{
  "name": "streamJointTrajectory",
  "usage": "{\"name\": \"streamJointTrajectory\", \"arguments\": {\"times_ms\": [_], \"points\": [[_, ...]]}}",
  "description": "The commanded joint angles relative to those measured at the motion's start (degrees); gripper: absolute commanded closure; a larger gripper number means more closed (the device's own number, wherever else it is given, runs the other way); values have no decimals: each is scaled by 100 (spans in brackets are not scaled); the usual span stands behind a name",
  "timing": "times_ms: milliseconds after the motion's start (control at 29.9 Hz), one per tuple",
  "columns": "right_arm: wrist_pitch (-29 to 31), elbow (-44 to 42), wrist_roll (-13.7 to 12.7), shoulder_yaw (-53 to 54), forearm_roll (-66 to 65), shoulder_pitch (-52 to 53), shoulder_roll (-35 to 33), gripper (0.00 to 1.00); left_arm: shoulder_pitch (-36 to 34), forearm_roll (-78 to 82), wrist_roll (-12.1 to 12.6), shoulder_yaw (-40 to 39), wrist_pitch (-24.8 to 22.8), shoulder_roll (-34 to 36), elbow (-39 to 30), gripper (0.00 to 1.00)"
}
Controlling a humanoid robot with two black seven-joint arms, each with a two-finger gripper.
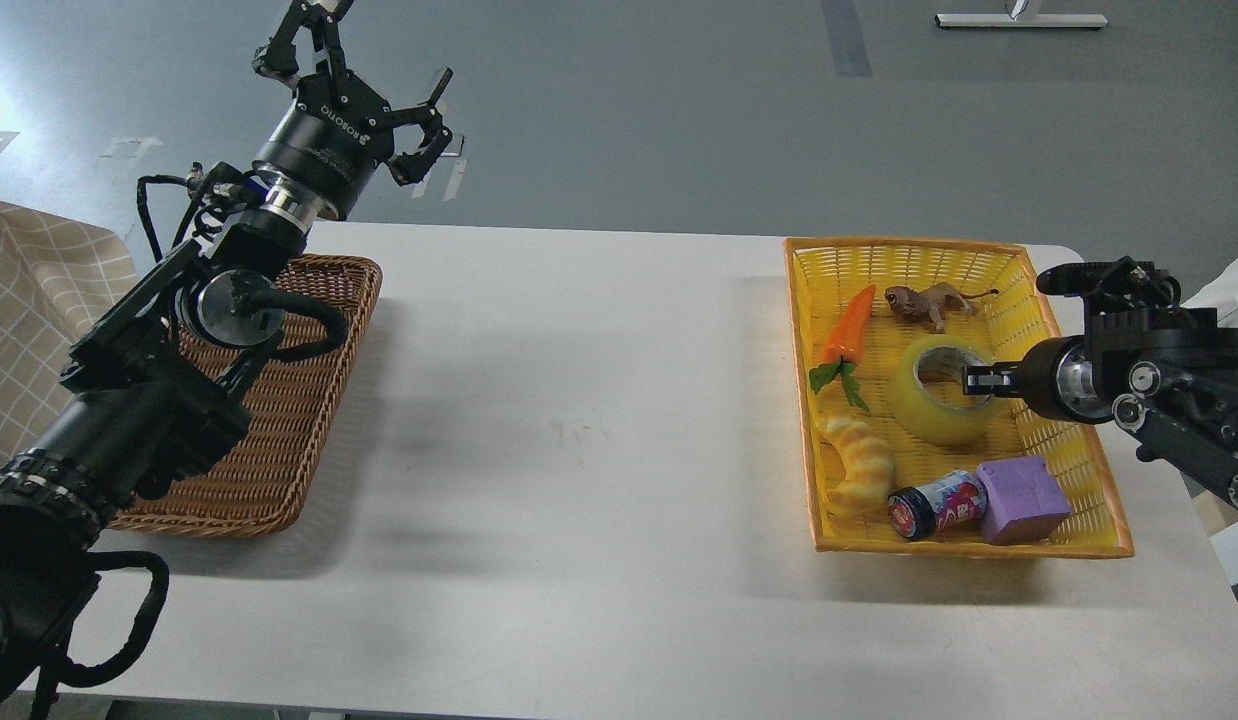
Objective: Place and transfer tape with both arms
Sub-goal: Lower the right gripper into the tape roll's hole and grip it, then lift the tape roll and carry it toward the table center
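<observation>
The tape (934,412), a translucent yellow roll with a pale core, lies in the yellow basket (909,243) at the right of the white table (579,430). My right gripper (984,381) comes in from the right. Its dark fingers sit at the tape's right rim, over the core opening. I cannot tell whether they grip the tape. My left gripper (379,85) is raised high above the table's far left edge, beyond the brown wicker basket (279,440). Its fingers are spread open and empty.
The yellow basket also holds a toy carrot (847,325), a brown toy lion (924,302), a yellow twisted bread toy (859,465), a small can (934,507) and a purple block (1024,498). A checked cloth (29,300) lies at the far left.
</observation>
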Motion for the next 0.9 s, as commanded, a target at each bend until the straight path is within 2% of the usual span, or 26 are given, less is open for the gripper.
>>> {"name": "streamJointTrajectory", "arguments": {"times_ms": [0,33,134,301,401,702,870], "points": [[0,-42,0,16,1,8,11,77,3,-1,0,0,0,0,0,2],[0,-42,0,16,9,17,2,84,3,-1,0,0,0,0,0,2],[0,-24,0,16,9,25,-6,92,3,-1,0,0,0,0,0,2],[0,98,0,42,18,218,-15,96,3,-1,0,0,0,-18,9,2],[0,283,0,43,18,298,-85,96,3,-1,0,-9,0,-27,9,2],[0,1363,0,78,36,552,-849,96,-6,-1,0,-9,0,0,9,2],[0,1628,0,87,45,869,-956,96,-6,8,0,-53,0,0,9,2]]}}
